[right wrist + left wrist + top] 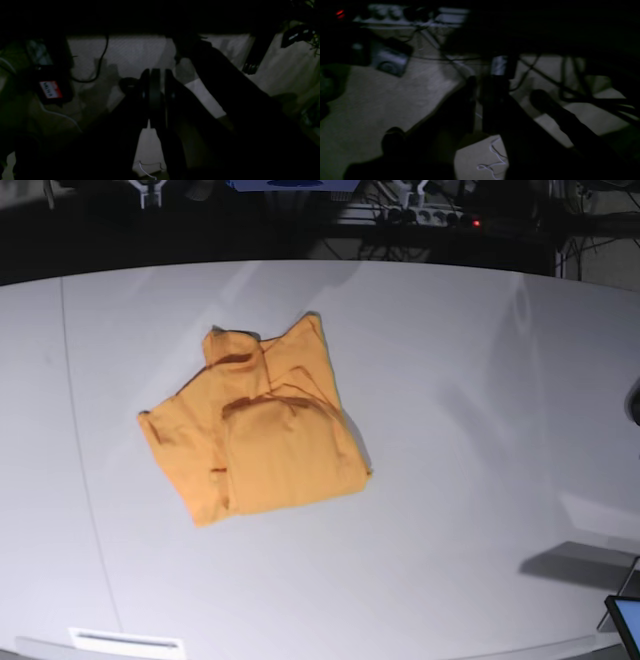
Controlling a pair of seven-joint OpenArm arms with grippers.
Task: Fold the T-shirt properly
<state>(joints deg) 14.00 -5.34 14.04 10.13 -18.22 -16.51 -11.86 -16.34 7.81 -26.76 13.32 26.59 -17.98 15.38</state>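
The orange-yellow T-shirt (pixel 262 435) lies folded into a rough rectangle left of centre on the white table (pixel 480 380); one part sticks out toward the back. Only parts of both arms appear at the top edge of the base view, without the fingers. Both wrist views are very dark and look down at a pale floor, not at the garment. My left gripper (pixel 480 105) shows as dark fingers close together, holding nothing. In its own view my right gripper (pixel 157 95) has its fingers pressed together and is also empty.
Cables and a power strip (pixel 412 17) lie on the floor in the left wrist view. A dark box with a red label (pixel 50 90) sits on the floor in the right wrist view. A screen corner (pixel 625 620) pokes in at the table's front right.
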